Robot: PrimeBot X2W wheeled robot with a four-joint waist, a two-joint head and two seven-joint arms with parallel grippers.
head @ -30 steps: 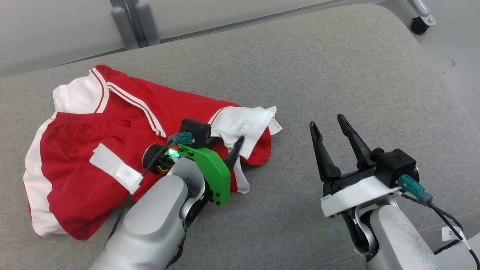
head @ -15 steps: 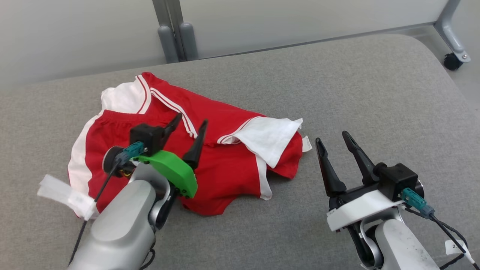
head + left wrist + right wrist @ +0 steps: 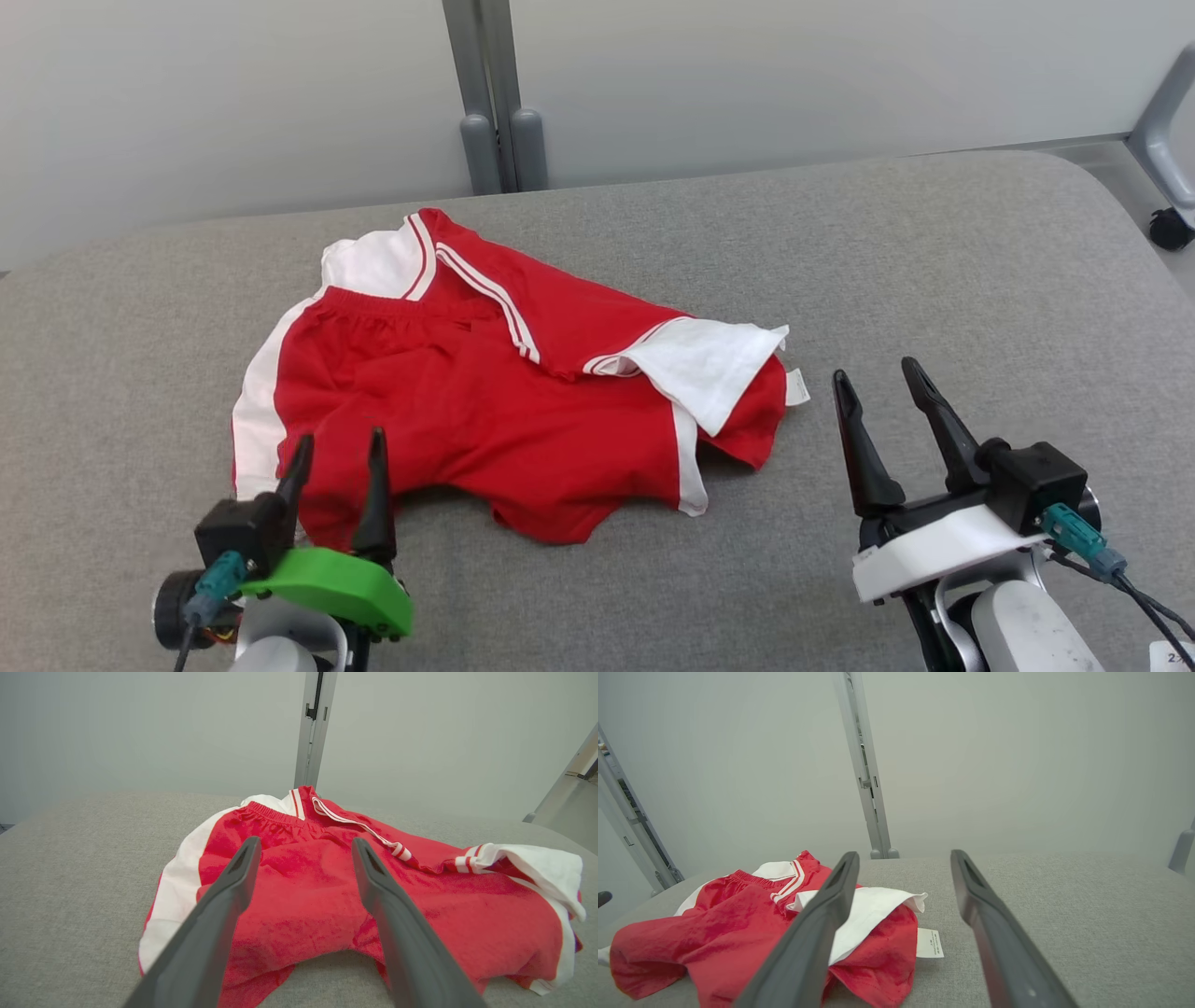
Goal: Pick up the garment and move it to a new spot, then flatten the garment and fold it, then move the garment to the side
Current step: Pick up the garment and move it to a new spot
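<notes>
The big grey worktop [image 3: 934,280] holds crumpled red shorts [image 3: 485,420] with white side stripes. One leg is folded over, showing its white inside. The shorts lie right in front of the left gripper [image 3: 340,437] and to the left of the right gripper [image 3: 875,371]. Their waistband is on the far side and their long side runs sideways. Both grippers are wide open and hold nothing. A small white label [image 3: 796,386] sticks out near the right gripper.

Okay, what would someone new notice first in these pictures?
A rumpled red-and-white garment lies on the grey padded surface, left of centre. The open left tool points at its near edge; the open right tool stands apart to its right, both empty.
</notes>
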